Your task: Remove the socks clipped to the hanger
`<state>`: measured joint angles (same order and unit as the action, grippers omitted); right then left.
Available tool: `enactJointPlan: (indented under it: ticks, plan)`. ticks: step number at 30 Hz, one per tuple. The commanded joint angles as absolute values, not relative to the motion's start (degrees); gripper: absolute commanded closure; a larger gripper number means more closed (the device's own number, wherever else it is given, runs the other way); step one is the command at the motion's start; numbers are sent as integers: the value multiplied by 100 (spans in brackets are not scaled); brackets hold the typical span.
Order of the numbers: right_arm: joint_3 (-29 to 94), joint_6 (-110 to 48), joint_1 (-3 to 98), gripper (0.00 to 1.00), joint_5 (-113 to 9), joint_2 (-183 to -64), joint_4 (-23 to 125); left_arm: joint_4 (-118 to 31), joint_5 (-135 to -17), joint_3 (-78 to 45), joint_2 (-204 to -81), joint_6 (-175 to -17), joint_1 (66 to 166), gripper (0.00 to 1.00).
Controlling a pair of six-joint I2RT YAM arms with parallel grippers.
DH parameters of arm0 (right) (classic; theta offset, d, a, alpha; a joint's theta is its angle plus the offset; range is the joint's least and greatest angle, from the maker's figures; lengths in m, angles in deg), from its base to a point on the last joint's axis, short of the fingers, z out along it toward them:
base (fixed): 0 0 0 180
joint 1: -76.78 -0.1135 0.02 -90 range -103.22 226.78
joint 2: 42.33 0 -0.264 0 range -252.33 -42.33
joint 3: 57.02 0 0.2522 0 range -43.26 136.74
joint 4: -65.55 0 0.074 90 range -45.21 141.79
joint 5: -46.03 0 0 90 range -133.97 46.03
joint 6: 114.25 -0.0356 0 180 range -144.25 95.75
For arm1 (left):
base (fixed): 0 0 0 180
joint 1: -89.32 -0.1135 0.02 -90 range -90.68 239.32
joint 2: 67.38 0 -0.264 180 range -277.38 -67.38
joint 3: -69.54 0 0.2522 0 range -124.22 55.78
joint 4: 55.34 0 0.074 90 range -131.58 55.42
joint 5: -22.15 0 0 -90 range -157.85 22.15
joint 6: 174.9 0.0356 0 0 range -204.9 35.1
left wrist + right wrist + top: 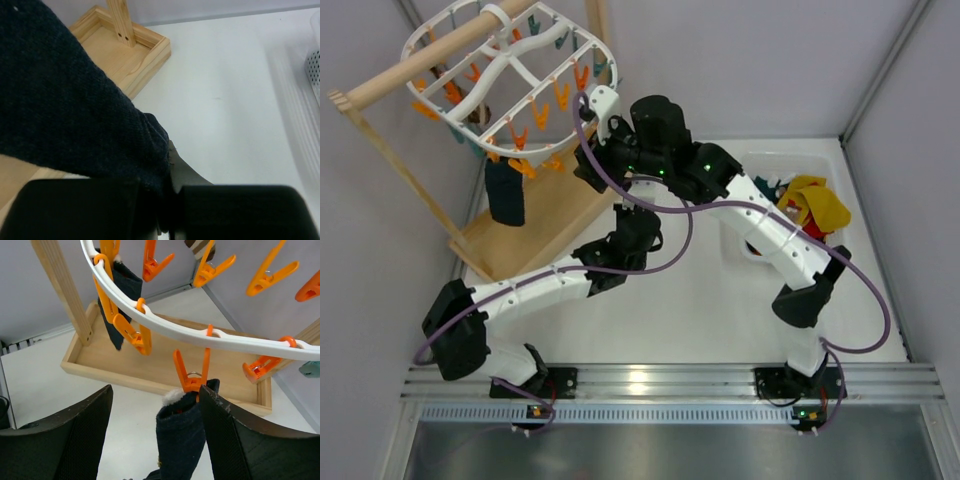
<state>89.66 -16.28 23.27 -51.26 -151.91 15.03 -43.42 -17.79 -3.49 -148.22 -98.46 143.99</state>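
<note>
Navy knit filled the left wrist view, where the left pincer point(167, 215) was pressed together on a dark sock point(65, 100) above the white desk point(225, 100) and a corner of the wooden stand base point(125, 55). Up at the hanger point(235, 342), the right pincer point(156, 400) stood spread either side of a clipped sock point(182, 435) held by an orange clip point(192, 375) on the white rim. One finger looked to be brushing the fabric, with nothing yet pinched.

Whether both arms were working the same sock could not be told, because from overhead the arms hid that spot. The overhead view showed the basket point(800, 155) at the right with a yellow sock point(817, 203) lying in it, and another hanging sock point(505, 195) on the frame's near side. Only the right wrist view showed the clip biting the cuff.

Soft, light and limp, the sock would probably stretch before it slipped free. It seemed best taken high, just under the clip, and drawn straight down, lest the light frame swing on its rod point(410, 68).
</note>
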Motion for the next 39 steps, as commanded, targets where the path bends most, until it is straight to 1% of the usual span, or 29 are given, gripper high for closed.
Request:
enactJointPlan:
  ticks: [1,7,10,11,19,22,23,25,26,27,28,30,31,36,37,39]
  plan:
    - [9200,-1362,2264,33,-4749,-15263,1768,-4342,-1819,-566,-14859,-9720,14556,100]
    - [9244,-1160,2255,33,-4441,-15421,2006,-4342,-1679,-645,-14947,-9633,14644,100]
    - [9358,-1037,2255,34,-4432,-15562,2014,-4342,-1661,-654,-14973,-9650,14671,100]
    - [9350,-1001,2255,35,-4223,-15606,2032,-4342,-1670,-654,-14982,-9650,14680,100]
    - [9157,-922,2247,46,-3853,-15694,2752,-4351,-1687,-671,-15044,-9650,14697,100]
    - [9104,-922,2247,50,-3852,-15712,2972,-4351,-1670,-654,-15009,-9632,14697,100]
    - [9069,-931,2247,55,-3852,-15694,3025,-4351,-1652,-628,-14983,-9632,14697,100]
    - [9007,-922,2247,57,-3939,-15677,3130,-4360,-1609,-618,-14973,-9615,14697,100]
    - [8955,-913,2247,63,-3984,-15668,3166,-4360,-1600,-601,-14965,-9606,14697,100]
    - [8919,-913,2238,66,-3993,-15650,3201,-4360,-1591,-592,-14939,-9597,14697,100]
    - [8884,-913,2247,67,-4010,-15615,3219,-4360,-1573,-583,-14930,-9597,14697,100]
    - [8788,-904,2238,74,-4028,-15598,3263,-4360,-1529,-540,-14903,-9606,14697,100]
    - [8752,-913,2238,75,-4054,-15563,3280,-4360,-1512,-531,-14903,-9606,14697,100]
    - [8480,-1001,2238,79,-4203,-15396,3394,-4360,-1625,-364,-14886,-9693,14653,100]
    - [8445,-1027,2229,78,-4238,-15369,3403,-4360,-1652,-320,-14868,-9781,14636,100]
    - [8383,-1088,2238,73,-4239,-15299,3412,-4360,-1923,-154,-14763,-9895,14627,100]
